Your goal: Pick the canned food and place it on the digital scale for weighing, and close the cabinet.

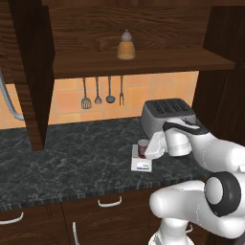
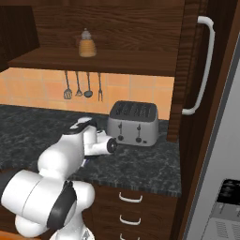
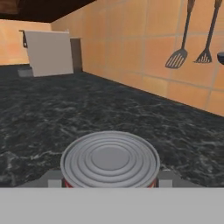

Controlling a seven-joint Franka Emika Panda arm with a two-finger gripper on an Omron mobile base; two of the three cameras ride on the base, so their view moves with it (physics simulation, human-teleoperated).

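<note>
The canned food (image 1: 142,146), a short tin with a red label and silver top, stands over the back part of the digital scale (image 1: 141,164), a flat white square on the dark counter. I cannot tell whether the tin rests on the platform or hangs just above it. My gripper (image 1: 146,151) reaches in from the right and is shut on the tin. In the hand view the tin's ribbed lid (image 3: 109,158) sits between my gripper's (image 3: 109,182) two fingertips. The cabinet (image 1: 143,60) above stands open, its doors (image 2: 192,65) swung out to both sides.
A silver toaster (image 1: 167,115) stands right behind the scale. A tan bottle (image 1: 126,45) sits on the cabinet shelf. Kitchen utensils (image 1: 98,93) hang on the orange tiled wall. Drawers (image 1: 110,203) run below the counter edge.
</note>
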